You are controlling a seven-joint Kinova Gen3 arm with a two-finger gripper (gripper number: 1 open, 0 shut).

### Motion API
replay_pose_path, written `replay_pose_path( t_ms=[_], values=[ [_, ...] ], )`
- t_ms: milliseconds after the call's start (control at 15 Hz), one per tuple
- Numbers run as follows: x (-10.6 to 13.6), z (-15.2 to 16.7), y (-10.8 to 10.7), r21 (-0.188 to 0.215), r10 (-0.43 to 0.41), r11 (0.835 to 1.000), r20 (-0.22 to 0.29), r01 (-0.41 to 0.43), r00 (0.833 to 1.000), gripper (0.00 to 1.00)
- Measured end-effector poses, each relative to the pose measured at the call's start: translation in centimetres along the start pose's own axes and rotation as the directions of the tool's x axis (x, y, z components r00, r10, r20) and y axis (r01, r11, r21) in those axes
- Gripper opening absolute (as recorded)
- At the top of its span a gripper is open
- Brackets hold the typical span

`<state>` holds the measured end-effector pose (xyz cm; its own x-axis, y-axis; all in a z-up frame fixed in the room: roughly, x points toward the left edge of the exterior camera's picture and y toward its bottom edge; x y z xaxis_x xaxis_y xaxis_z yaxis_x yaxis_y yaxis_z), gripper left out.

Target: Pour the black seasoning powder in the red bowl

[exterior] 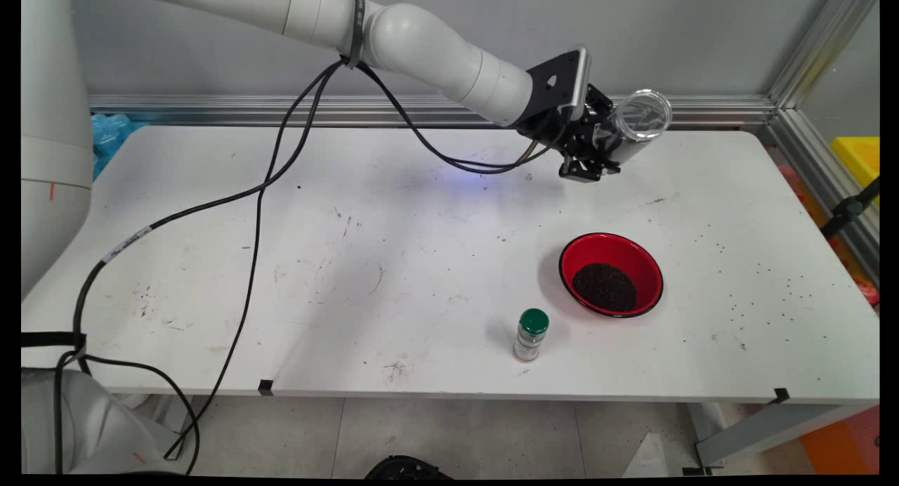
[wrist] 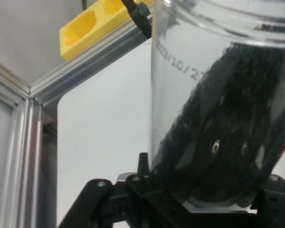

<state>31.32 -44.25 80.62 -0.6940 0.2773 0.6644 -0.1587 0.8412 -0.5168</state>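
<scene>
**Pincer holds a tilted clear jar above and behind the red bowl**

The pincer [exterior: 595,143] is closed around a clear plastic jar [exterior: 632,124], gripping it low on its body; the hand view shows the jar [wrist: 218,95] filling the space between the fingers, with dark grains clinging to its inner wall.

Taking the red bowl [exterior: 611,274] as landmark and going from near to far: a small green-capped bottle [exterior: 531,335] stands upright nearer the camera than the bowl and just to its left, apart from it. The bowl sits on the white surface [exterior: 281,261] with a heap of dark grains [exterior: 604,288] inside. Beyond it, raised well above the surface, hangs the jar. Its long axis is steeply tilted, and its open mouth points up and to the right, away from the arm [exterior: 435,47] and not toward the bowl.
</scene>
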Motion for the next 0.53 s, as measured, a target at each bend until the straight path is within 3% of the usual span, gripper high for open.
replay_pose_path(
  t_ms=[533],
  values=[
    [0.31, 0.18, -0.53, -0.027, -0.179, 0.983, 0.021, 0.179, 0.984, 0.0]
  ],
)
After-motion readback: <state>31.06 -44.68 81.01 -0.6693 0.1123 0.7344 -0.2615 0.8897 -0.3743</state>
